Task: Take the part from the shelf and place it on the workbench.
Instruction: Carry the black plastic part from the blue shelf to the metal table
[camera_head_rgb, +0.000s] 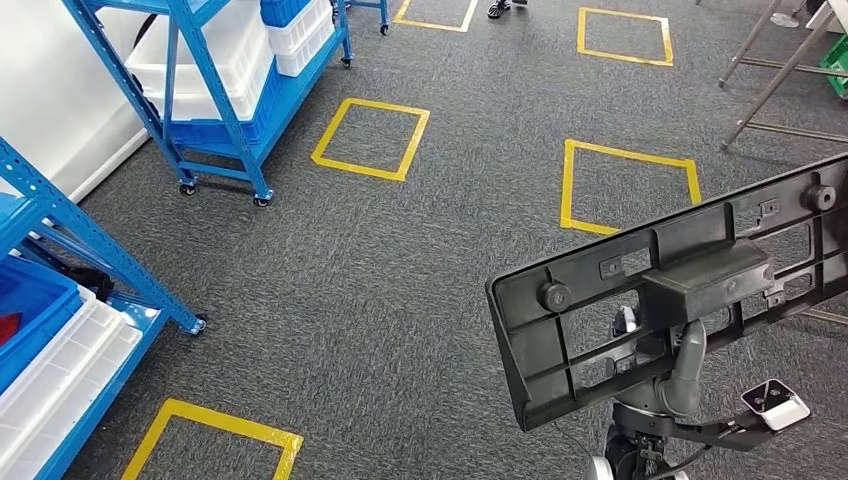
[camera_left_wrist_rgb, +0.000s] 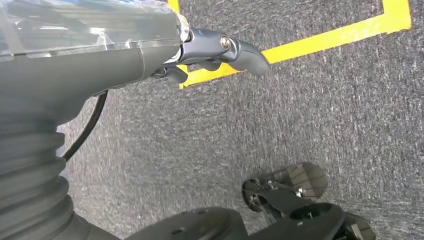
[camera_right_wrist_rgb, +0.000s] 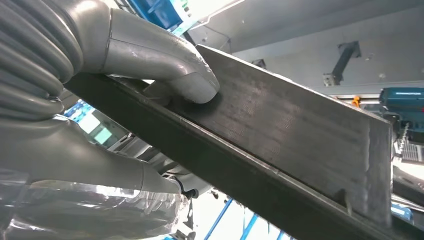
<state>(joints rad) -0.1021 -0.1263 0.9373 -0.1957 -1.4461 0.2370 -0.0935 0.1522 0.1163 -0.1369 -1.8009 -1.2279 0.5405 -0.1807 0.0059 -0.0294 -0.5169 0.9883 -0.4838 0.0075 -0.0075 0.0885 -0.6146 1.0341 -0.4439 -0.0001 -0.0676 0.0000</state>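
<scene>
The part (camera_head_rgb: 700, 275) is a long black plastic panel with ribs, cut-outs and round studs. It is held up, tilted, above the carpet at the lower right of the head view. My right hand (camera_head_rgb: 686, 372) grips it from behind and below, with grey fingers showing under its lower edge. In the right wrist view the thumb (camera_right_wrist_rgb: 175, 75) presses on the part's flat dark face (camera_right_wrist_rgb: 300, 135). My left hand (camera_left_wrist_rgb: 215, 50) hangs over the grey carpet and holds nothing, its fingers loosely stretched out.
A blue wheeled shelf (camera_head_rgb: 215, 120) with white bins stands at the far left. A second blue shelf (camera_head_rgb: 70, 290) with blue and white bins is close on my left. Yellow tape squares (camera_head_rgb: 372, 138) mark the carpet. Metal legs (camera_head_rgb: 770, 95) stand at the far right; a person's feet (camera_head_rgb: 505, 8) show at the top.
</scene>
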